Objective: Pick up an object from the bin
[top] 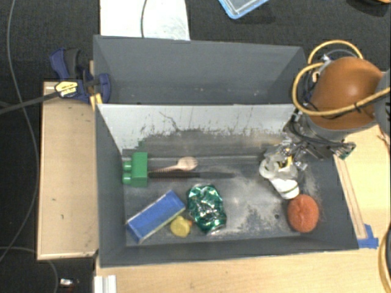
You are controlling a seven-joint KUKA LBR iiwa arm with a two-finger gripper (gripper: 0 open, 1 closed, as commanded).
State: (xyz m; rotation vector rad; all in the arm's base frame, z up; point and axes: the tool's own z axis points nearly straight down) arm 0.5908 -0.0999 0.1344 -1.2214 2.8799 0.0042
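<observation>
Nearest, along the front of the grey bin (256, 215), lay a blue block (154, 215), a yellow ball (180, 226), a crumpled green wrapper (206, 207) and an orange ball (303, 213). Behind them sat a green brick (135, 168), a wooden spoon and a dark knife-like utensil. At the right, the gripper (284, 163) hung just above a white object (285, 186) beside the orange ball; whether it was open or closed could not be told.

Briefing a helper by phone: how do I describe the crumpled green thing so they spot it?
In the grey metal bin, look midway along the near wall. The crumpled green foil wrapper lies right of a small yellow lump. Unlike the solid green plastic block further left, it is wrinkled and shiny.
</observation>
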